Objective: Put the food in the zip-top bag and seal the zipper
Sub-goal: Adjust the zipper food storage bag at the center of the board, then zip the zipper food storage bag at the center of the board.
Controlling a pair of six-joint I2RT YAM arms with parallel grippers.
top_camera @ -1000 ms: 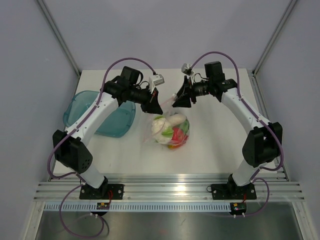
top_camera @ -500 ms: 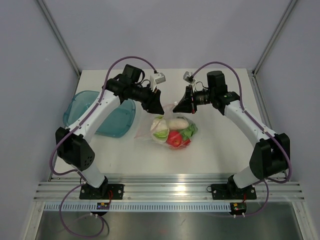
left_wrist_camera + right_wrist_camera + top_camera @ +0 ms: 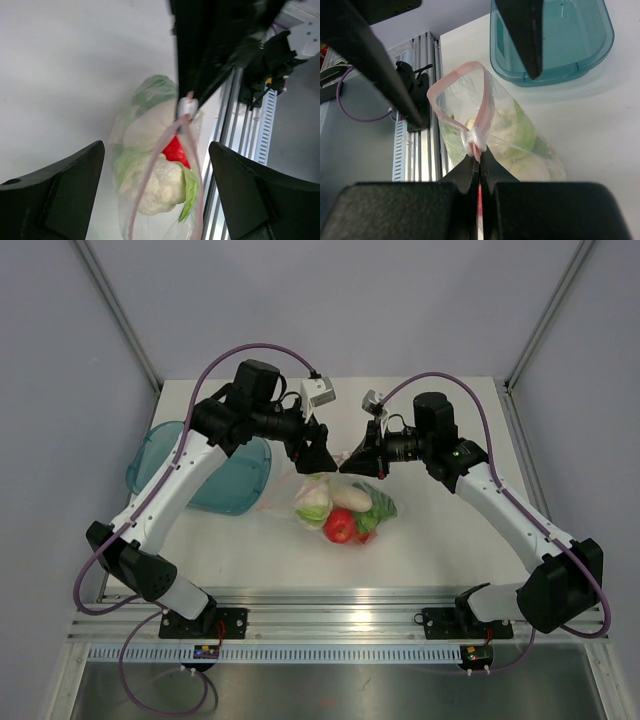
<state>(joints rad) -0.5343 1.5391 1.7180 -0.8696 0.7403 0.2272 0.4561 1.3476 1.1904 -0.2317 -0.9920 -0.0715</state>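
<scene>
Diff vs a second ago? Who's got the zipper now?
The left gripper opened and let go of the bag's top. The right gripper shut on the zipper, just by its white slider. The zip-top bag settled flatter on the table, and the food spread out inside. The teal bowl is unchanged.

Bright, even light, soft shadows; wrist views blurred up close.
</scene>
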